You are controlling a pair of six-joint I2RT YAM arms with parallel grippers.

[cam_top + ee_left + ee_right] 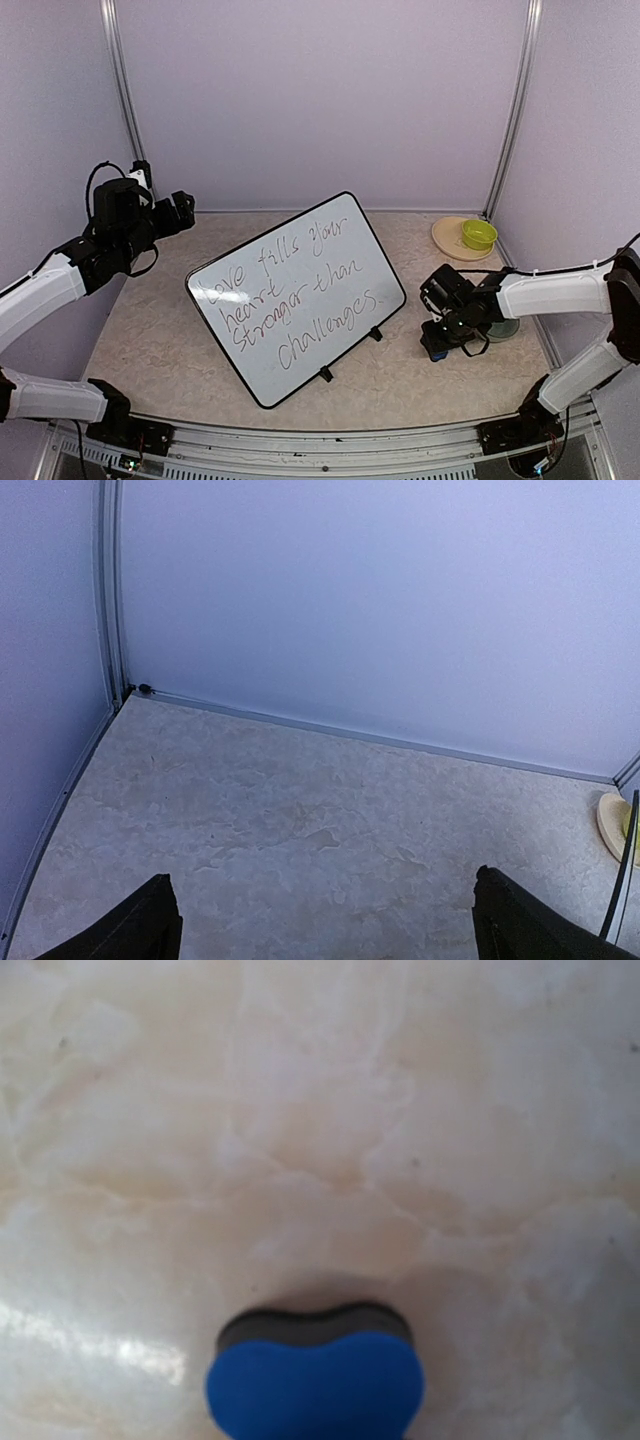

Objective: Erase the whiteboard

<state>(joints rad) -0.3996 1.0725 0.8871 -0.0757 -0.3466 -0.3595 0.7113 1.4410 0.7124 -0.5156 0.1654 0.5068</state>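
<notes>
The whiteboard (300,295) lies in the middle of the table, covered in handwriting. My right gripper (438,340) points down at the table, right of the board and apart from it. It is opening at the blue eraser (434,352). The eraser fills the bottom middle of the right wrist view (315,1380), blue face up and dark felt toward the table, hiding my fingers. My left gripper (186,208) is raised at the back left, behind the board's left corner. It is open and empty (320,920) over bare table.
A tan plate (447,238) with a small green cup (479,234) sits at the back right corner. A grey-green round object (503,329) lies under my right forearm. Walls close the table on three sides.
</notes>
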